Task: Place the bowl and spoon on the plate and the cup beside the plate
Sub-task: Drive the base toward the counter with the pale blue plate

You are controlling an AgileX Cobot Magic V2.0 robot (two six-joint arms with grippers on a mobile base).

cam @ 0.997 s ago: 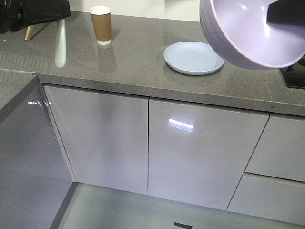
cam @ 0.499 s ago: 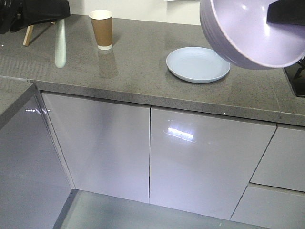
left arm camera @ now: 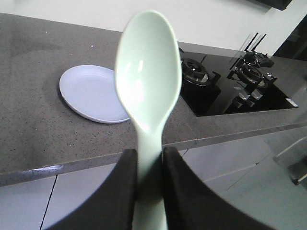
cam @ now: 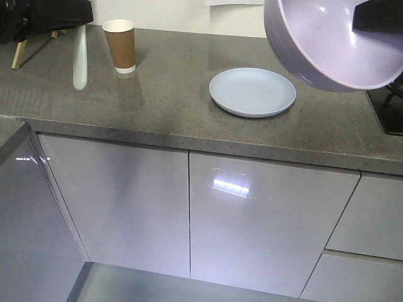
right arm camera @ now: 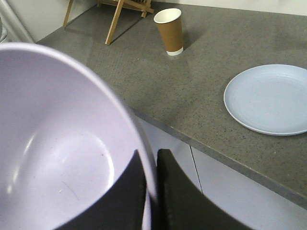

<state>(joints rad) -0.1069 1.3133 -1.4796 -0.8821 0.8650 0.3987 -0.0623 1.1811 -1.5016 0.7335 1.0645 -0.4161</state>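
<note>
The pale blue plate (cam: 252,92) lies flat on the grey counter (cam: 170,100). The brown paper cup (cam: 119,45) stands upright to its far left. My right gripper (right arm camera: 151,155) is shut on the rim of the lavender bowl (right arm camera: 62,143), which it holds tilted in the air off the counter's front edge. In the front view the bowl (cam: 334,44) hangs at the top right. My left gripper (left arm camera: 149,153) is shut on the handle of the mint-green spoon (left arm camera: 146,72), head up, in front of the counter. The plate (left arm camera: 93,93) shows behind the spoon.
A black gas hob (left arm camera: 230,86) is set into the counter to the right of the plate. A wooden stand (right arm camera: 120,14) sits at the back beyond the cup (right arm camera: 170,31). Glossy white cabinet doors (cam: 264,220) run below the counter edge.
In the front view the counter, plate and cup have shifted down and slightly left. Both grippers keep their hold and their place in the frame.
</note>
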